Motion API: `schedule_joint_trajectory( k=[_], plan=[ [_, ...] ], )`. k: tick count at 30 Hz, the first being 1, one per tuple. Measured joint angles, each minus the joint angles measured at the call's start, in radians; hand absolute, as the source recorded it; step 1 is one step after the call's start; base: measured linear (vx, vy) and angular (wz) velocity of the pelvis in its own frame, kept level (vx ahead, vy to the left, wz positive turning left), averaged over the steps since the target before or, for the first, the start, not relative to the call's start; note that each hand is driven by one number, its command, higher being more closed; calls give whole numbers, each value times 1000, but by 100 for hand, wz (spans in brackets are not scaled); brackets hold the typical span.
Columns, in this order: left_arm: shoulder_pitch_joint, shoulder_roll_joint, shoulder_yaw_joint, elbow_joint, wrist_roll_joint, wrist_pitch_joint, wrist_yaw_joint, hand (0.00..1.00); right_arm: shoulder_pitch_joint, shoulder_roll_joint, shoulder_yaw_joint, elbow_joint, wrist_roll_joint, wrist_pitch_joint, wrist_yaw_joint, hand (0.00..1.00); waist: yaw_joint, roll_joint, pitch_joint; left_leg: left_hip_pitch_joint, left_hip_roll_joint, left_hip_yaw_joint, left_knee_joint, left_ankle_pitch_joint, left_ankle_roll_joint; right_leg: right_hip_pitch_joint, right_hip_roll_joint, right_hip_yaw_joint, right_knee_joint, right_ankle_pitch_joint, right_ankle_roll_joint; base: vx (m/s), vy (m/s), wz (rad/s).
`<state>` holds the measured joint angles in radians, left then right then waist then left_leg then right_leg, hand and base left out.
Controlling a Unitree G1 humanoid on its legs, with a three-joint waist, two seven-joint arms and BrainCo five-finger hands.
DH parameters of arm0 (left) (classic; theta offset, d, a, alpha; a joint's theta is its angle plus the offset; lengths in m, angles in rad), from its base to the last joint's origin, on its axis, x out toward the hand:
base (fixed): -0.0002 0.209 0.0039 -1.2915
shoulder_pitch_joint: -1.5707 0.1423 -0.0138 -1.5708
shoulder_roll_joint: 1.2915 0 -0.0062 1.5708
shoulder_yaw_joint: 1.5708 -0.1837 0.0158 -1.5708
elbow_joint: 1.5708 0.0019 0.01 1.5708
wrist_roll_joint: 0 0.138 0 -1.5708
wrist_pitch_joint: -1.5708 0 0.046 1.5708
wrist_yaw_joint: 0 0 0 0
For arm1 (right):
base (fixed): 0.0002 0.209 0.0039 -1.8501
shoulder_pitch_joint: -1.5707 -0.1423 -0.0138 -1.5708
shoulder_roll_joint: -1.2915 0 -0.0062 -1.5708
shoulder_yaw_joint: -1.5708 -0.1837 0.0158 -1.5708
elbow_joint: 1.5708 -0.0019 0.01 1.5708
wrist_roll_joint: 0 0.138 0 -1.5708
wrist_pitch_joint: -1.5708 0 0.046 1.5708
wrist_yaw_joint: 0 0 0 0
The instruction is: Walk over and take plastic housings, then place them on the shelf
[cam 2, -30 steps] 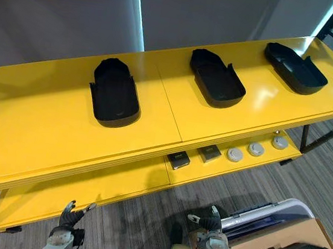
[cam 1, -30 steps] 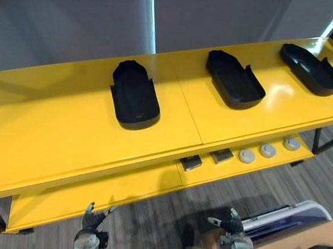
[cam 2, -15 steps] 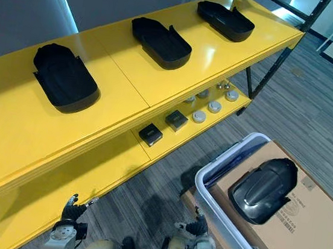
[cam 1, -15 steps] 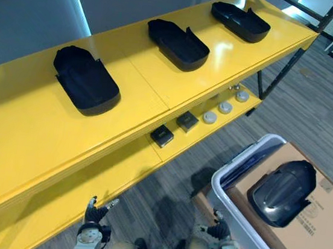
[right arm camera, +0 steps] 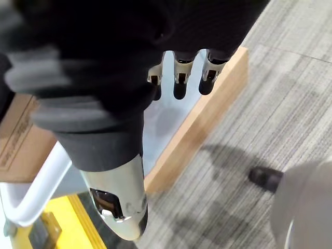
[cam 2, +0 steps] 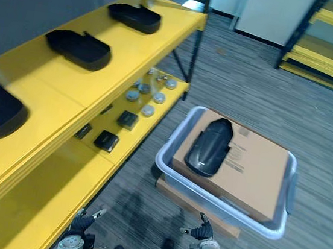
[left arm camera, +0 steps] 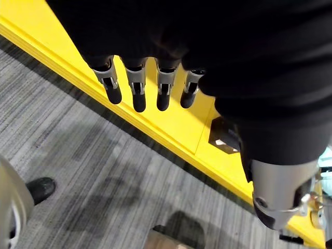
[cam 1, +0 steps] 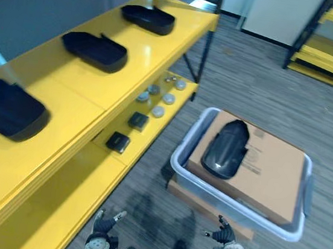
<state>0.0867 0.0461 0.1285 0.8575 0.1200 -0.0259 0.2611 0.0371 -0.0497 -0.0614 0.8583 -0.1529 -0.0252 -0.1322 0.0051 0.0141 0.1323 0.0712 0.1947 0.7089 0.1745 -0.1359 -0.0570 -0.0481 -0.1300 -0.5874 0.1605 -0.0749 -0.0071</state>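
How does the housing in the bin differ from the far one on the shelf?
The bin housing lies dome side up; the far shelf housing lies hollow side up. The bin housing rests on a cardboard box in the bin; the far shelf housing sits on the yellow shelf. Both are dark, elongated shells.

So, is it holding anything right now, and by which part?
Nothing. The left hand and right hand hang open and empty; the housing lies untouched on the box.
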Motion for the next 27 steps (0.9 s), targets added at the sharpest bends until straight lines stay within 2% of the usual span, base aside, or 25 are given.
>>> schedule_joint_trajectory(
  k=[2, 3, 4, 6, 7, 8, 9, 11, 12, 13, 14, 15, 17, 19, 23, 27],
  plan=[
    [-6, 0, 0, 2, 0, 0, -1, 0, 16, -1, -29, 0, 7, 1, -3, 0, -8, 7, 2, 12, 27, -6, 23, 1, -3, 7, 29, 33, -17, 5, -13, 28, -164, -65],
    [-10, -1, -1, 12, 0, 0, -5, 0, 27, -1, -47, 0, 16, 1, -5, 0, -21, 7, 3, 10, 54, -11, 74, -3, -8, 17, 43, 48, -21, 0, -21, 9, -141, -54],
    [-18, -5, -1, 23, -1, 1, -14, 0, 36, -4, -59, -2, 30, 1, -13, 0, -22, 9, 9, 3, 93, -24, 156, -14, -11, 30, 60, 75, -26, -8, -31, 3, -137, -61],
    [-19, -13, -1, 23, -2, 0, -20, 0, 40, -14, -63, -3, 47, 1, -23, 0, -19, 10, 14, -31, 134, -70, 279, -25, 4, 37, 76, 120, -25, -19, -42, -18, -95, -76],
    [-18, -26, -1, 24, -5, 0, -21, 0, 40, -20, -65, -9, 61, 0, -25, 0, -20, 14, 29, -56, 124, -189, 330, -51, -1, 45, 83, 153, -20, -29, -41, -9, -42, -85],
    [-18, -36, -1, 24, -15, 0, -21, 0, 39, -28, -82, -9, 73, 0, -31, 0, -19, 15, 33, -78, 91, -292, 334, -69, -18, 46, 82, 180, -15, -41, -48, 33, 12, -89],
    [-18, -42, -1, 24, -31, 0, -21, 0, 37, -36, -92, -9, 86, 0, -43, 0, -19, 17, 37, -111, 35, -415, 322, -90, -40, 47, 79, 213, -11, -42, -49, 38, 30, -75],
    [-14, -41, -1, 22, -45, -1, -19, 0, 39, -39, -107, -9, 105, -5, -43, 0, -18, 18, 38, -146, -26, -534, 278, -98, -50, 47, 74, 250, -2, -45, -45, 74, 62, -74],
    [-9, -39, -1, 18, -51, -1, -18, 0, 41, -35, -121, -8, 111, -5, -43, 0, -15, 24, 40, -165, -61, -609, 224, -94, -56, 46, 74, 272, 13, -52, -34, 116, 125, -74],
    [-9, -39, -2, 17, -63, -1, -18, 0, 44, -37, -130, -7, 113, -5, -44, 0, -16, 35, 45, -168, -73, -653, 163, -77, -68, 46, 78, 287, 37, -61, -17, 124, 172, -58],
    [-10, -39, -4, 17, -71, -1, -18, 0, 51, -38, -131, -7, 121, -6, -44, 0, -17, 45, 48, -171, -72, -654, 142, -21, -32, 50, 85, 295, 56, -75, -3, 117, 167, -36],
    [-8, -31, -4, 17, -71, -1, -17, 0, 58, -32, -136, -5, 128, -6, -44, 0, -17, 39, 45, -157, -79, -647, 144, -27, -13, 60, 76, 307, 62, -85, 10, 137, 161, -13],
    [-15, -17, -3, 16, -71, -1, -17, 0, 71, -13, -141, -7, 146, -9, -42, 0, -21, 12, 33, -145, -112, -650, 98, -25, -6, 62, 49, 310, 58, -92, 30, 178, 141, 9],
    [-31, -3, -8, 15, -71, -1, -18, 0, 71, 0, -179, -7, 159, -9, -42, 0, -23, -9, 24, -136, -148, -654, 51, -2, 23, 64, 21, 294, 37, -85, 49, 220, 147, 25],
    [-20, 14, -7, 14, -71, -1, -17, 0, 67, -1, -234, -9, 187, -16, -43, 0, -22, -10, 21, -83, -184, -657, -5, 7, 36, 122, 2, 289, -19, -72, 71, 177, 92, 15],
    [5, 42, -2, 15, -71, -1, -17, 0, 56, 2, -278, -8, 204, -21, -43, 0, -18, -26, 12, -38, -197, -651, -39, 10, 40, 163, -7, 296, -45, -68, 74, 127, 41, 3]
  ],
)
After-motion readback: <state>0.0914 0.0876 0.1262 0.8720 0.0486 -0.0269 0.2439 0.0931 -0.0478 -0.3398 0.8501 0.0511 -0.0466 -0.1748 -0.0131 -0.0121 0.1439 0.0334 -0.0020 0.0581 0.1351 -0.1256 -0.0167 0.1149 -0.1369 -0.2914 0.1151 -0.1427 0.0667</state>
